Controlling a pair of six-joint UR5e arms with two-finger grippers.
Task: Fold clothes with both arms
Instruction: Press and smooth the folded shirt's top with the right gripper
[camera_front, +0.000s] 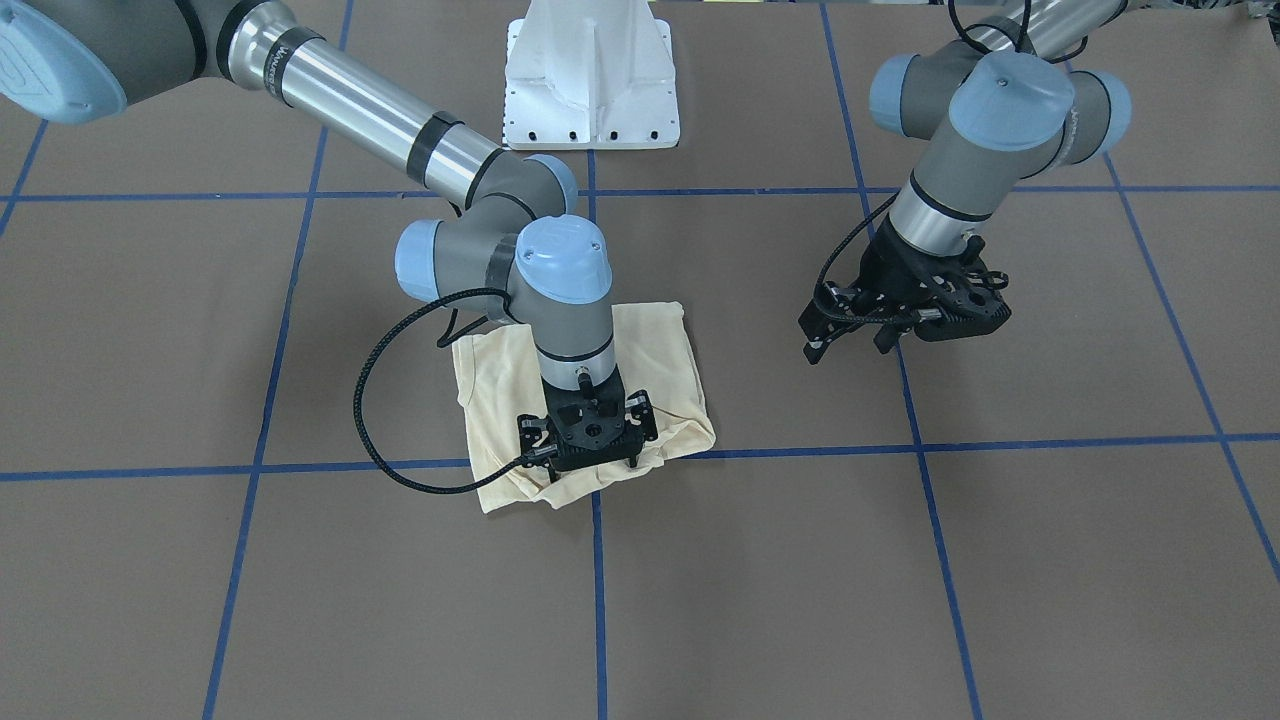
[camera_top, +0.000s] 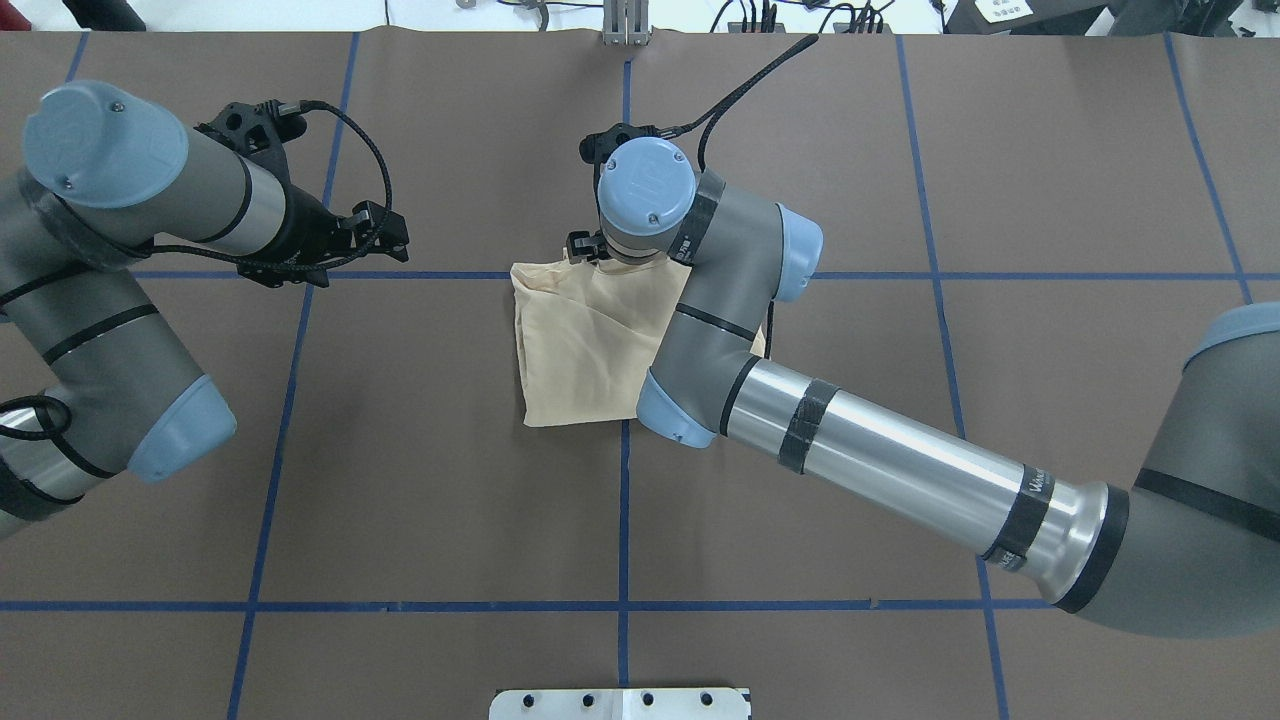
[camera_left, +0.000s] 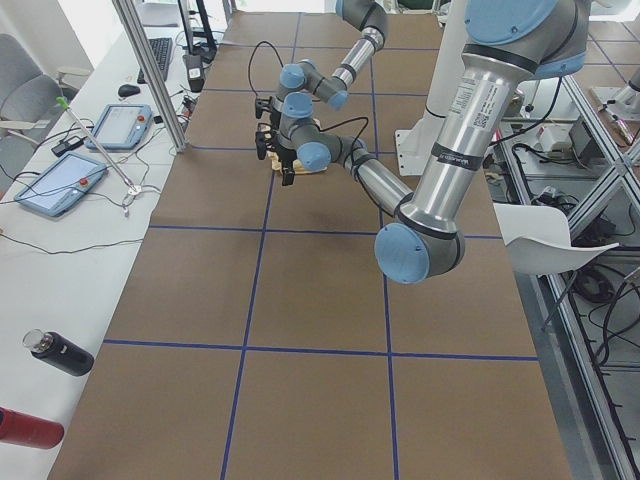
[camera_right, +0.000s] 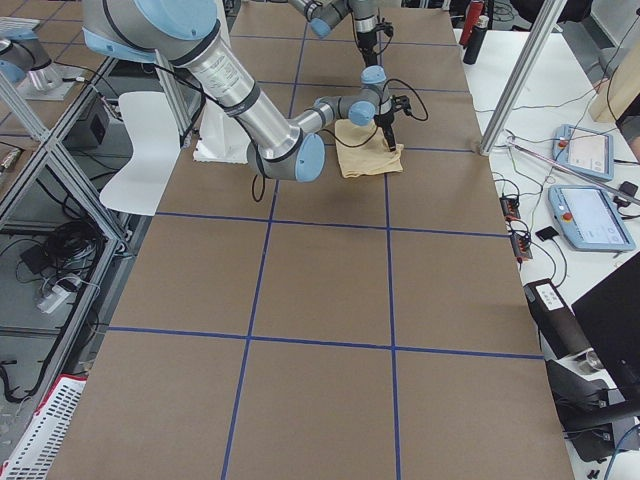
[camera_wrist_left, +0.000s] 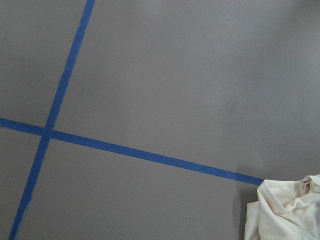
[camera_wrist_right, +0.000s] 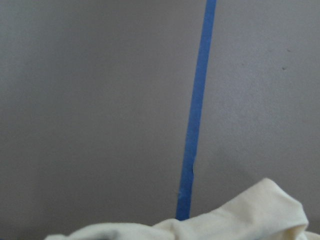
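Note:
The pale cream-yellow shirt lies folded into a compact rectangle at the table's middle, also seen in the overhead view and the exterior right view. No print shows. My right gripper points straight down on the shirt's bunched edge farthest from the robot base, fingers spread and touching the cloth. In the overhead view its wrist hides part of it. My left gripper hangs open and empty above bare table beside the shirt. A corner of the shirt shows in both wrist views.
The brown table is gridded with blue tape. The white pedestal base stands at the robot's side. A side bench with tablets and bottles runs along the operators' edge.

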